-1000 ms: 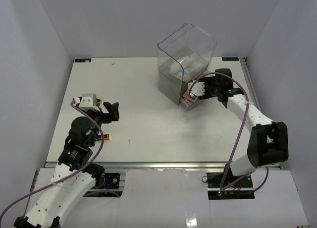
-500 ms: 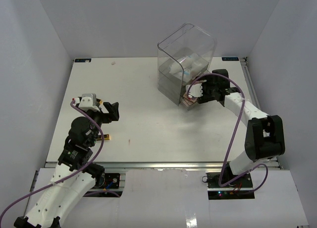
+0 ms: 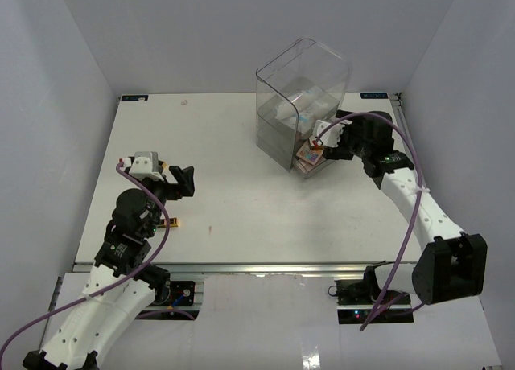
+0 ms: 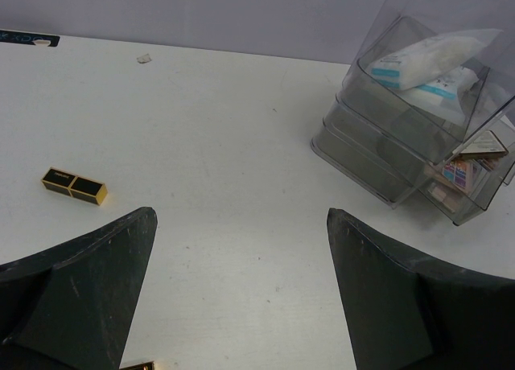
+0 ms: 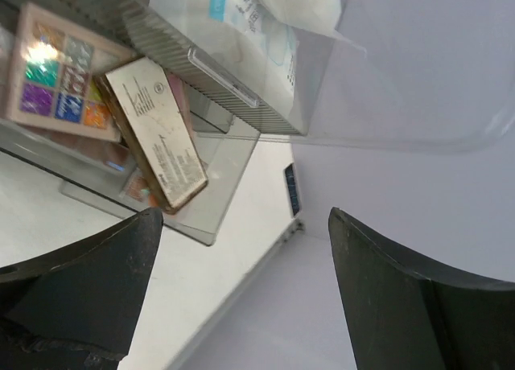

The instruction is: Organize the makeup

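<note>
Over at the left, the left arm (image 3: 129, 213) hangs above the white counter (image 4: 241, 121), the left jaws spread wide with nothing between them. A short black-and-gold rectangular tube (image 4: 74, 186) lies flat on the counter, left of those jaws in the wrist view, apart from everything else. Farther right stands the tall clear plastic drawer box (image 3: 322, 64). White-and-light-blue packets (image 4: 422, 68) fill its top drawer. A lower drawer, pulled out, holds a multicoloured eyeshadow palette (image 5: 60, 84) with a flat tan rectangular case (image 5: 157, 133) lying askew, partly over it. The right arm (image 3: 418, 201) reaches to that drawer, the right jaws just beside it, parted and empty.
</note>
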Controlling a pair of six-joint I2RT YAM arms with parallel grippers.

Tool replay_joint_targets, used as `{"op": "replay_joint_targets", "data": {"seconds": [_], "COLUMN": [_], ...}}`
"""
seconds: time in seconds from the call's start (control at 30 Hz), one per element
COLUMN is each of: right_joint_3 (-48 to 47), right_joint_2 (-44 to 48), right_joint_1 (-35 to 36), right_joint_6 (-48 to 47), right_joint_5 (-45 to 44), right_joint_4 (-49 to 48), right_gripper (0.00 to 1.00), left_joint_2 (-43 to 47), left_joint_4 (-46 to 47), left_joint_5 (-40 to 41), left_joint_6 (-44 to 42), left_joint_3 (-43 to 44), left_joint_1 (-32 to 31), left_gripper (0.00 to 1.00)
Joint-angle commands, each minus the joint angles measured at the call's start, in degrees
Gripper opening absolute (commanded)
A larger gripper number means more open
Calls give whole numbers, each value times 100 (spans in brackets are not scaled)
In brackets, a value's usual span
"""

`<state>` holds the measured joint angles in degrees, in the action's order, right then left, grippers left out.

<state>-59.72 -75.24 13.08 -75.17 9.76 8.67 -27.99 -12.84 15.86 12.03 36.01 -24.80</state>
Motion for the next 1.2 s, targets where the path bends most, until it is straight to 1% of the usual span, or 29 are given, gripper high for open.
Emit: {"op": "replay_joint_targets", "data": {"seconds": [0.0,0.03,0.07,0.1,0.17,0.2,0.27,0.33,0.4,0.47,0.5,0.6,0.73,0.9,1.03,1.17], "right_joint_3": [299,314,345,384,557,722,962,1057,962,746,657,257,-35,-133,-171,-222], "right_joint_2": [378,376,351,328,346,380,420,352,167,-97,-325,-795,-1286,-1686,-1748,-1845], "right_joint_1": [-69,-81,-122,-167,-315,-341,-350,-350,-350,-350,-350,-350,-350,-333,-282,-77], "right_joint_6": [2125,2036,1623,1190,153,-504,-1478,-2003,-2215,-2292,-2302,-2299,-2248,-2031,-1822,-1708], "right_joint_5": [404,681,1020,1376,2323,2486,2494,2268,1961,1602,1310,937,637,238,245,275], "right_joint_4": [-30,291,661,1025,2012,2279,2600,2718,2826,2920,2912,2739,2241,929,151,-217], "right_gripper": [90,91,96,95,77,74,66,60,52,42,38,27,26,26,30,33], "left_joint_2": [-40,-49,-54,-58,-47,-41,-51,-48,-36,-48,-41,-49,-41,-31,-31,-35], "left_joint_4": [62,63,68,68,62,63,69,62,62,62,62,66,62,62,71,76], "left_joint_5": [-105,-110,-115,-118,-118,-118,-129,-142,-153,-154,-162,-174,-163,-128,-144,-162], "left_joint_6": [-43,-43,-38,-34,-34,-35,-43,-43,-41,-35,-43,-43,-52,-51,-43,-52], "left_joint_3": [-24,-23,-18,-18,-24,-24,-24,-21,-17,-23,-15,-20,-23,-24,-15,-15], "left_joint_1": [45,46,51,54,45,45,52,48,52,46,54,54,54,54,54,75], "left_gripper": [98,98,98,98,98,98,98,98,98,98,98,98,98,98,98,98]}}
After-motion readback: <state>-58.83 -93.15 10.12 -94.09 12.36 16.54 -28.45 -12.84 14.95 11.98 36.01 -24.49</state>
